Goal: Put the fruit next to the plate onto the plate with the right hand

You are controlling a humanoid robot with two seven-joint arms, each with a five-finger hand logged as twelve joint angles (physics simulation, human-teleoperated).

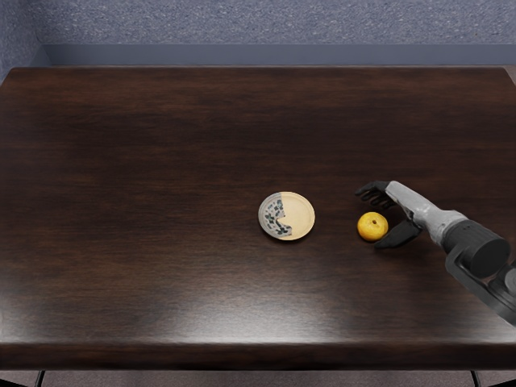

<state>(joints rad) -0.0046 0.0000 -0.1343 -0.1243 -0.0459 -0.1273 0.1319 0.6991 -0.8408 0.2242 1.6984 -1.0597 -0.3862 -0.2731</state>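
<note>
the small round orange fruit [372, 226] sits on the dark wooden table [161, 161], near the little cream plate [300, 219] (not on it yet). the right hand [401, 214] is spread wide just beside the fruit, holding nothing. it should close softly so the fruit cannot roll.

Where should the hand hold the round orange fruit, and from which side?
Grip the round orange fruit across its middle, from the picture's right, where the open right hand is. It is a smooth ball, so fingers and thumb should press opposite sides.
</note>
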